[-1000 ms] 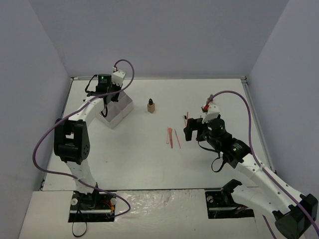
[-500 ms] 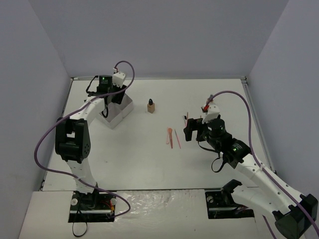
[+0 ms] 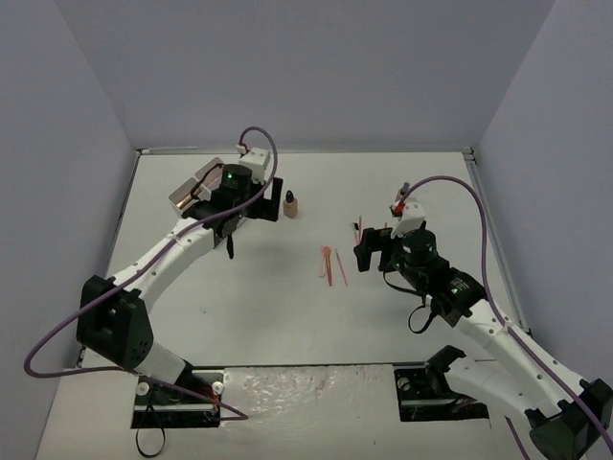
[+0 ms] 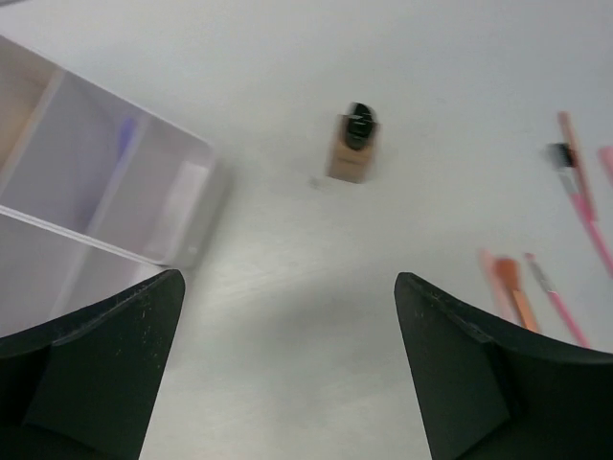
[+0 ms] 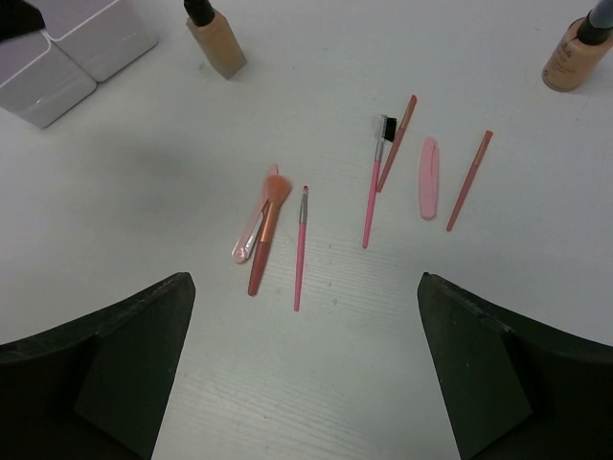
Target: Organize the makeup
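The white desk (image 3: 268, 316) carries everything. A white box (image 4: 105, 192) with compartments sits toward its left side. The left fingers (image 4: 287, 287) hang above the desk just beside the box, spread wide with nothing between them. The right fingers (image 5: 306, 287) hover over the thin sticks, equally wide and empty. One tan bottle (image 4: 354, 149) with a dark cap stands upright near the box. A second bottle (image 5: 575, 48) stands well apart, beyond the sticks. Between the two bottles, flat on the desk, lie an orange-tipped brush (image 5: 263, 235), a pink brush (image 5: 300, 244) just beside it, a comb-headed brush (image 5: 374, 182), a flat pink piece (image 5: 428, 177) and a red pencil (image 5: 469, 177).
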